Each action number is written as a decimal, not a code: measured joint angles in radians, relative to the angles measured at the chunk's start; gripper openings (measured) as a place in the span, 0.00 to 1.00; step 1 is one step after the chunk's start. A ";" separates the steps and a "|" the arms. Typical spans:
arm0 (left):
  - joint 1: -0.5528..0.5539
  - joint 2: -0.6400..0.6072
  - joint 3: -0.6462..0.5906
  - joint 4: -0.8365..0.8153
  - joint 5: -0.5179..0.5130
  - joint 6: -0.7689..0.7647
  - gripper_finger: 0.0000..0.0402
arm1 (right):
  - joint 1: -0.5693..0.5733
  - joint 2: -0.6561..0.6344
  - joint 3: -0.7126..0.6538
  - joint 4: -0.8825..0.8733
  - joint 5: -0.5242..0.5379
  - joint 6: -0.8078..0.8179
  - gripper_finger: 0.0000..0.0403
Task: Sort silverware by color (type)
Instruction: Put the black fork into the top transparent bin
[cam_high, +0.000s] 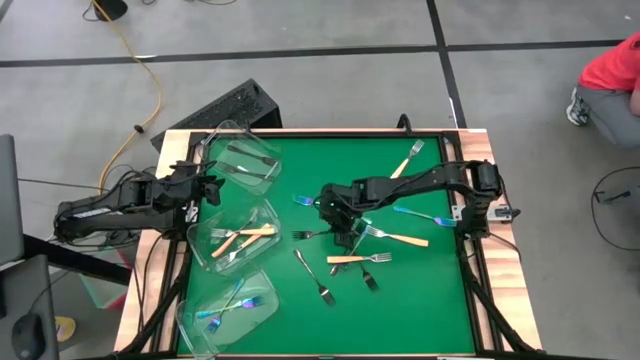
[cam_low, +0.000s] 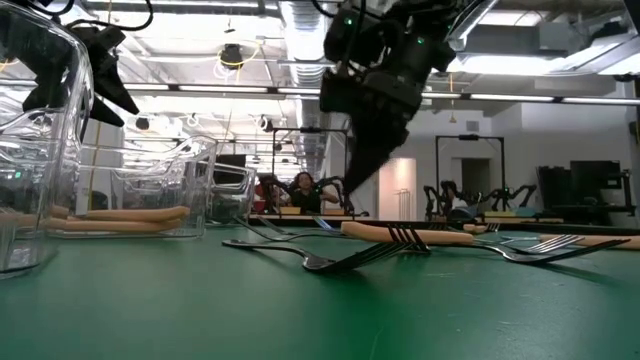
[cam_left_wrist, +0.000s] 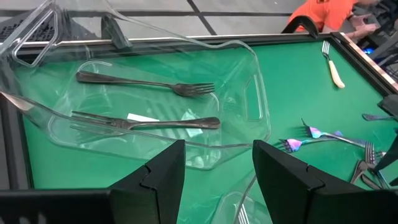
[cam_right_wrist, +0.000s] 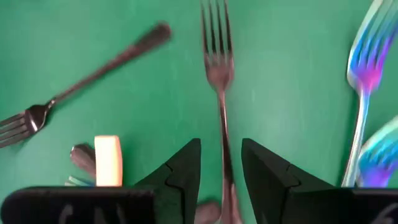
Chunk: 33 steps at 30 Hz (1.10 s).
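At the centre of the high view the right gripper (cam_high: 345, 222) hangs low over the green mat (cam_high: 420, 300), its fingers parted either side of the handle of a dark silver-grey metal fork (cam_right_wrist: 219, 81) lying flat, not yet pinched. Crowding it are an iridescent blue-purple fork (cam_right_wrist: 362, 87) just beside it, another dark grey fork (cam_right_wrist: 74, 81), and the blunt end of a cream-tan handle (cam_right_wrist: 108, 160).

More loose forks lie scattered right of centre. One cream-handled fork (cam_high: 408, 160) lies apart near the top edge.

At the left, three clear plastic tubs run down the mat. The top tub (cam_high: 243, 160) holds two dark grey forks, the middle tub (cam_high: 238, 235) cream-handled ones, the bottom tub (cam_high: 228, 310) iridescent ones.

The left gripper (cam_high: 205, 186) waits, spread and empty, beside the top tub.
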 joint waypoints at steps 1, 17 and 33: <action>0.000 0.000 0.000 0.000 0.000 0.001 0.43 | 0.000 0.000 0.000 0.021 0.000 -0.032 0.34; 0.000 0.000 0.000 0.001 -0.004 0.000 0.43 | 0.009 0.013 0.001 0.159 0.056 -0.125 0.46; 0.000 0.000 0.000 -0.001 -0.003 -0.003 0.43 | 0.059 0.175 0.048 0.204 0.101 -0.101 0.52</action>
